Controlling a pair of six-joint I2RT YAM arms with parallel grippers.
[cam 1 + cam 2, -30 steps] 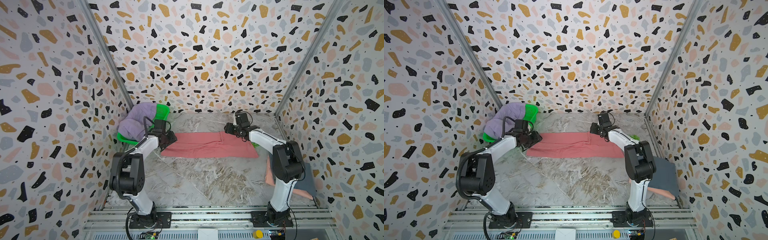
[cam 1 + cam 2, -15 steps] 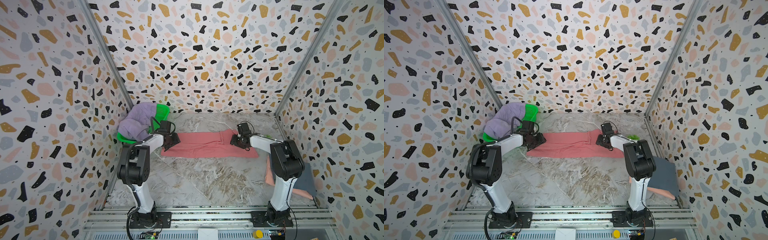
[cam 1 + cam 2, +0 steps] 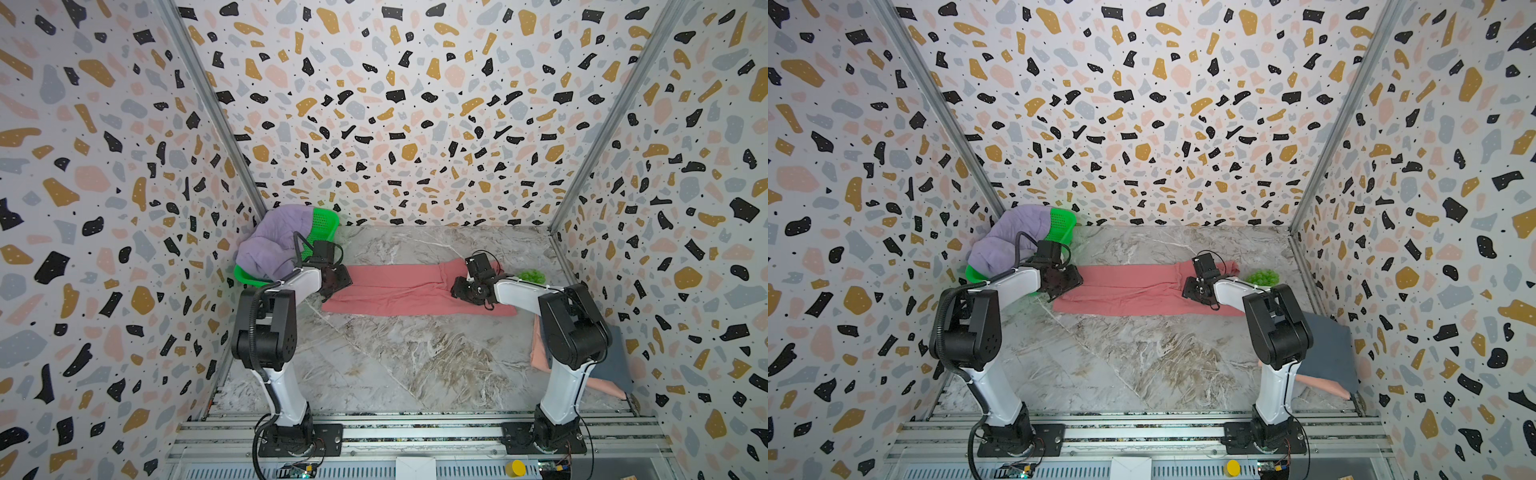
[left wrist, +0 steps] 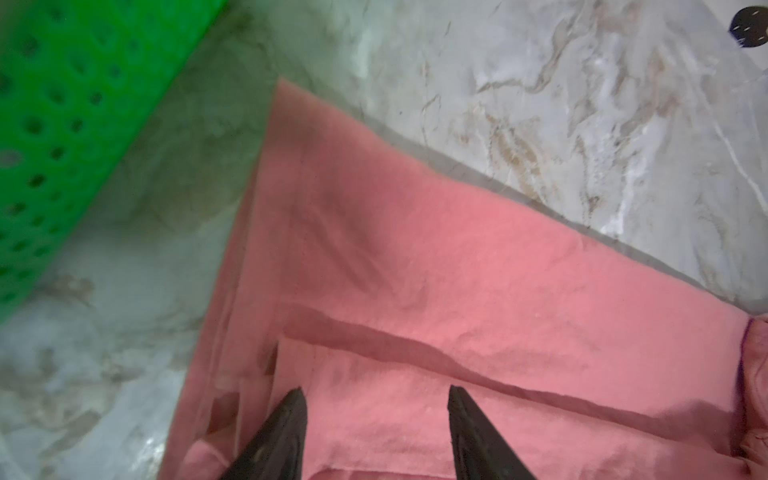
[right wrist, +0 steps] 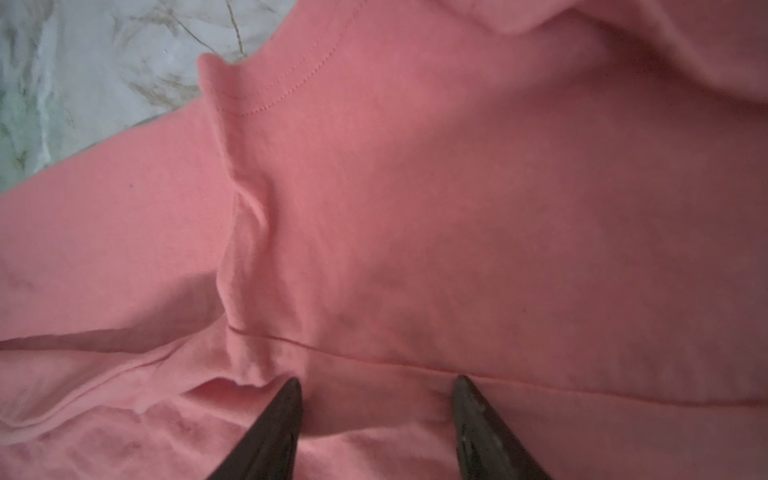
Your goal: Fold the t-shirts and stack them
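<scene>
To be handled as limp, light cotton, going by the coral-red t-shirt (image 3: 407, 286): no stiffness, likely to sag and trail from any single pinch, not fragile, apt to slide on the smooth marble table (image 3: 415, 361). Best taken at both ends of one long edge, through every layer at once, so as to carry the next fold over evenly. Already folded lengthwise into a long flat band across the centre of both top views, with doubled layers and a stitched hem in the left wrist view and a bunched sleeve seam in the right wrist view. Poised over the band's left end, the left gripper (image 4: 376, 392), jaws moderately apart, tips at the cloth, with nothing pinched. Likewise near the right end, the right gripper (image 5: 378, 382), jaws moderately apart astride a seam, clamping nothing. Heaped at upper left over the green basket (image 3: 322, 220), the lilac t-shirt (image 3: 274, 245). Stacked at lower right in a top view, the slate-grey t-shirt (image 3: 1329, 353) over the pale peach t-shirt (image 3: 1320, 384).
</scene>
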